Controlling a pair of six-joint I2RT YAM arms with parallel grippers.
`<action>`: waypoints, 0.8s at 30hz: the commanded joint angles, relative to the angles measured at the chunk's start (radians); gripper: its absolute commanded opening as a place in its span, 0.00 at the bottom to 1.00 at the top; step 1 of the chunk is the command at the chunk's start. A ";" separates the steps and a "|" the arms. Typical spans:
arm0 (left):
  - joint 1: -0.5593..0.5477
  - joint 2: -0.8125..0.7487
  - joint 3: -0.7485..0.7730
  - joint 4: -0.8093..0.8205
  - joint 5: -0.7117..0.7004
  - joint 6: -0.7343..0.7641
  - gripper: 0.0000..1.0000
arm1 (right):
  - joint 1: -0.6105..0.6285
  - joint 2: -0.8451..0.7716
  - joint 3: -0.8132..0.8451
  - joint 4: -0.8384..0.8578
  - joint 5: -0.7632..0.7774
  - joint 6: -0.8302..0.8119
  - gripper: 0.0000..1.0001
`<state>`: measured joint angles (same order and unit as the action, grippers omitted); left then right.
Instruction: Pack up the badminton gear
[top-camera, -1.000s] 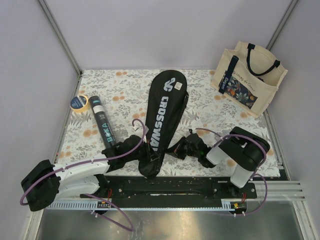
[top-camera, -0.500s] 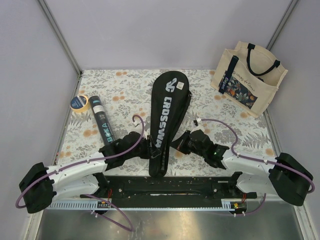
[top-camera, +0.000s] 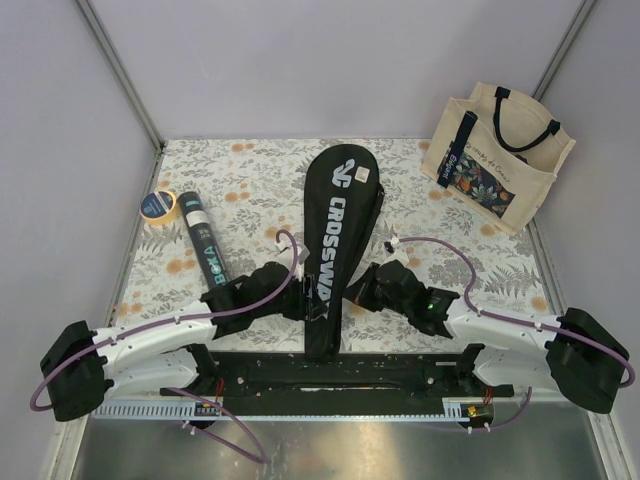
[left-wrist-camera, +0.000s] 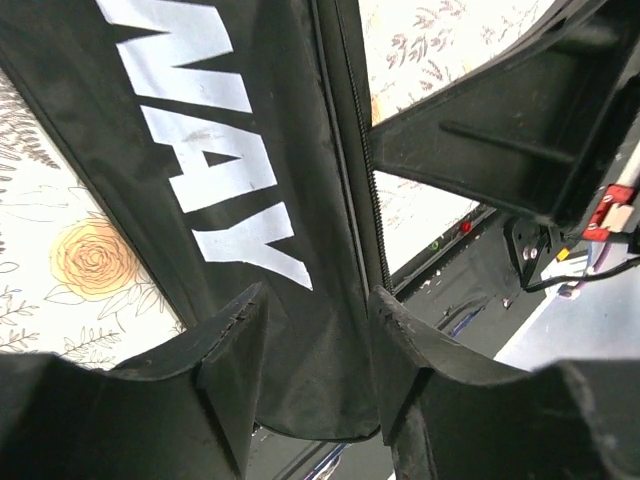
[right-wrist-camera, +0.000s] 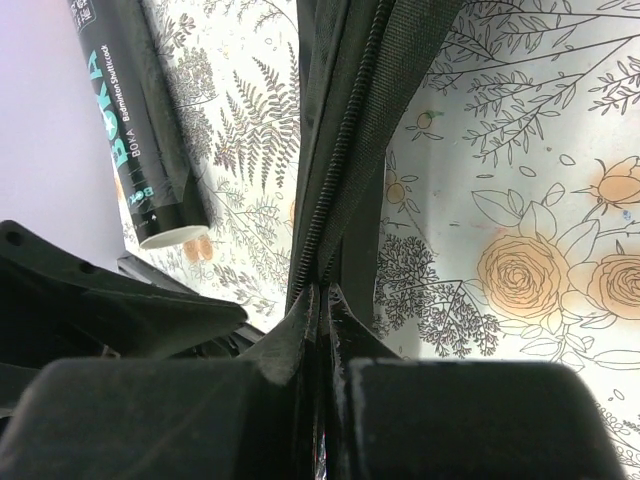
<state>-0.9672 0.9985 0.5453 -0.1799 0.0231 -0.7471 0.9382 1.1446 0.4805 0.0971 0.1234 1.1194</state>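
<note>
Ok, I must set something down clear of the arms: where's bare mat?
Widest: between racket bag and tote bag. Smaller: far-left corner, behind tape roll and tube. Crowded at the near edge, where left hand is open over the bag and right hand grips it.

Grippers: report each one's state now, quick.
Left gripper: opening over the CROSSWAY bag, at its narrow end.
Right gripper: pinched shut on the same bag, along its zipper.
</note>
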 joint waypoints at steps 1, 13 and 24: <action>-0.031 0.051 -0.010 0.076 0.012 0.034 0.48 | 0.014 -0.042 0.044 0.030 0.035 -0.012 0.00; -0.050 0.215 -0.048 0.203 -0.042 -0.029 0.48 | 0.017 -0.132 -0.118 0.044 0.036 0.007 0.00; -0.166 0.118 0.010 0.068 -0.236 0.035 0.48 | 0.017 -0.299 -0.076 -0.161 0.096 -0.065 0.00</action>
<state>-1.0393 1.1984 0.4946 -0.0559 -0.0311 -0.7773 0.9463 0.9001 0.3271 -0.0429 0.2073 1.1088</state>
